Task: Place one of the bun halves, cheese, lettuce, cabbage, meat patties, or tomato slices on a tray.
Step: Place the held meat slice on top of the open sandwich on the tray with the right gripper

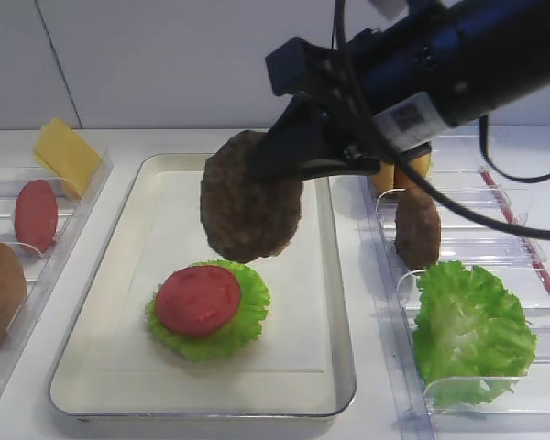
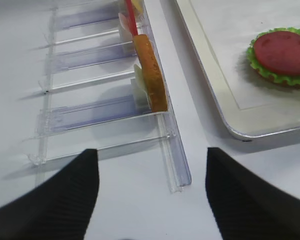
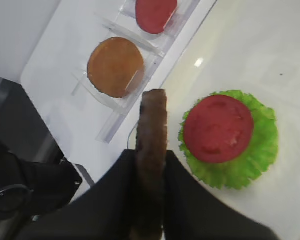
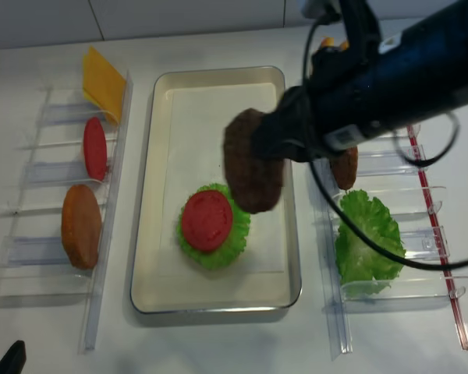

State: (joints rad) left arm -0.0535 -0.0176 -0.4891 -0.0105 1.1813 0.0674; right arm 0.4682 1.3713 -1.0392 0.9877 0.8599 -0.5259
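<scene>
Right end effector (image 3: 149, 165) clamps (edgewise) meat patty (image 1: 247, 197).

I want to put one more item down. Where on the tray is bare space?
The tray is bare at its far end, beyond the held meat patty, and along its left side. The near middle is crowded: tomato slice on lettuce, right gripper above.

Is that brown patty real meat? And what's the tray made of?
The patty looks like a toy, probably plastic or foam: it stays stiff on edge between the jaws, matte and bumpy. The tray looks like shiny metal, going by its silvery gleaming rim, with a cream lining inside, maybe paper.
</scene>
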